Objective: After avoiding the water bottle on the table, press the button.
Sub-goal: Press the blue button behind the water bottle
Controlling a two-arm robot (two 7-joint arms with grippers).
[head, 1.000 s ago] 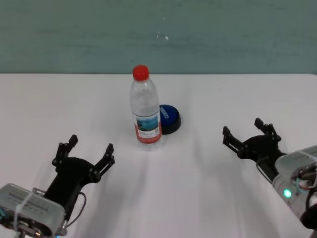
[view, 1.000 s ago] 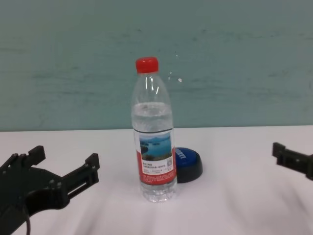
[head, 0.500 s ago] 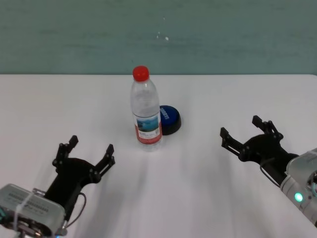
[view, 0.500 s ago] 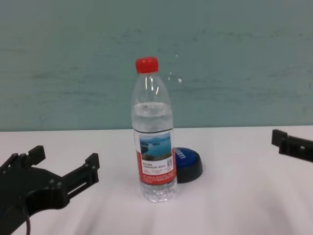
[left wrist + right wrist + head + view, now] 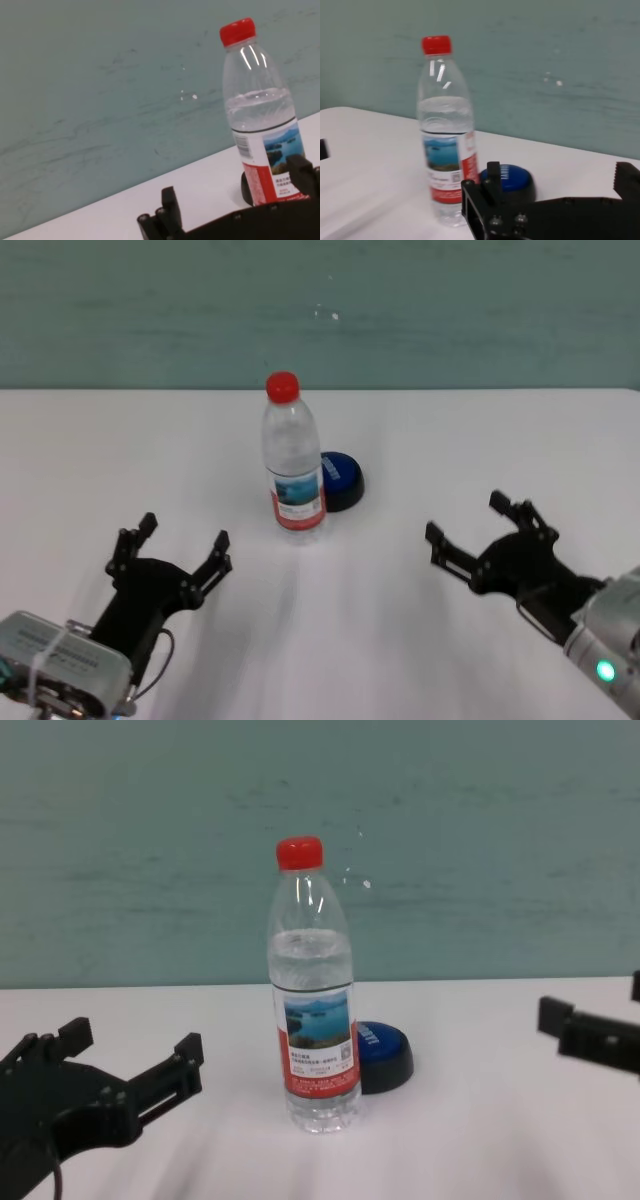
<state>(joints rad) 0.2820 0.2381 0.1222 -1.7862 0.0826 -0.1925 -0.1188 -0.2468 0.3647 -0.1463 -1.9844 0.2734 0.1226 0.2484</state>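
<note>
**Two open grippers on either side of a bottle that screens a blue button**

A white table (image 5: 420, 430) runs back to a teal wall (image 5: 450, 310). Near its middle, the water bottle (image 5: 293, 465) stands upright, clear plastic with a red cap and a lake-photo label. The button (image 5: 341, 479), a low blue dome on a black base, sits just behind the bottle and slightly toward the robot's right, touching or nearly touching it. In the chest view the bottle hides the button's left part.

The right gripper (image 5: 478, 535) hovers low over the table on the robot's right with its fingers spread wide and nothing between them. The button lies ahead of these fingertips and off to their left, well apart from them. From the right wrist view, the button shows just past one finger (image 5: 493, 186), with the bottle beside it on the far side from the other finger.

The left gripper (image 5: 172, 548) hovers near the front of the table on the robot's left, fingers also spread and empty. The bottle stands ahead of its fingertips, to their right, and blocks most of the button from that side.
</note>
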